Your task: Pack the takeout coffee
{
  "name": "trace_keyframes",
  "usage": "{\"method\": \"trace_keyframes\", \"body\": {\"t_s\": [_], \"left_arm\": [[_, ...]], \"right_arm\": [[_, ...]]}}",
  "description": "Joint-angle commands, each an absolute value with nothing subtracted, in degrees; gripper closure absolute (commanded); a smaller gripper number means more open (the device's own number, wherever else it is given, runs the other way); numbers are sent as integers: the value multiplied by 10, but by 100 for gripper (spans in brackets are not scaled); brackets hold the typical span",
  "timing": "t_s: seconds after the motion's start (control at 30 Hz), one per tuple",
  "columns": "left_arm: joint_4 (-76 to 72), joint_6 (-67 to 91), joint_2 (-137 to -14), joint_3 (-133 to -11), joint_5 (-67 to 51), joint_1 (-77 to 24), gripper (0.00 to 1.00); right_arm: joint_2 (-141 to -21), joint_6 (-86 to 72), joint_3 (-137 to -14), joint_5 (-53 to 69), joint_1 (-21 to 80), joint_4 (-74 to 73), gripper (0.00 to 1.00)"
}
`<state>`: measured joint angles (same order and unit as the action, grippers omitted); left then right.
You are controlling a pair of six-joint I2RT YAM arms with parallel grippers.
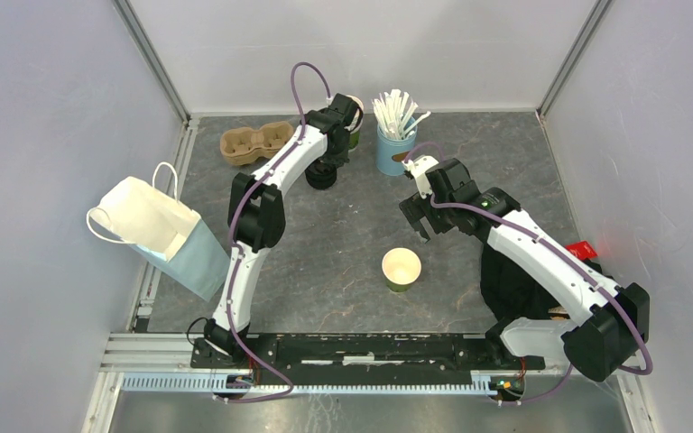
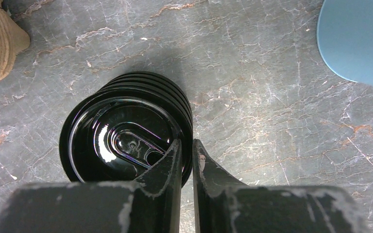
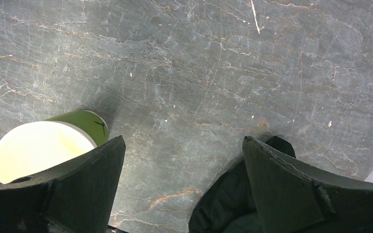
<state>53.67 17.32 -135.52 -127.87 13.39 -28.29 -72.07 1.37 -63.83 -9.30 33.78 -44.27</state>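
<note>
The takeout coffee cup (image 1: 401,269) stands upright mid-table, green-sided with its cream inside showing at the open top; the right wrist view has it at the lower left (image 3: 39,145). A stack of black lids (image 1: 321,178) sits at the back. My left gripper (image 1: 329,162) reaches down onto it. In the left wrist view the left gripper (image 2: 187,141) has its jaws nearly together across the right rim of the top lid (image 2: 121,141), one finger inside the rim and one outside. My right gripper (image 1: 420,221) hovers wide open and empty (image 3: 183,140), up and to the right of the cup.
A light blue paper bag (image 1: 158,234) lies tilted at the left wall. A cardboard cup carrier (image 1: 253,142) sits back left, and a blue holder of white stirrers (image 1: 395,149) back centre. Black cloth (image 1: 514,289) lies under the right arm. Grey walls close three sides.
</note>
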Motion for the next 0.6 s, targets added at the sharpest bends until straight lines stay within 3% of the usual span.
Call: {"method": "trace_keyframes", "body": {"t_s": [0.0,0.37,0.5,0.57], "left_arm": [[532,151,-1345,-1303,129,-283,83],[537,151,-1334,-1307,136,-282,82],[544,152,-1347,-1312,124,-282,68],[551,152,-1355,-1322,121,-282,66]], "right_arm": [[-715,12,-637,-93,342,-425,2],[-713,12,-635,-93,343,-423,2],[-712,12,-635,-93,343,-423,2],[-713,14,-635,-95,343,-423,2]]}}
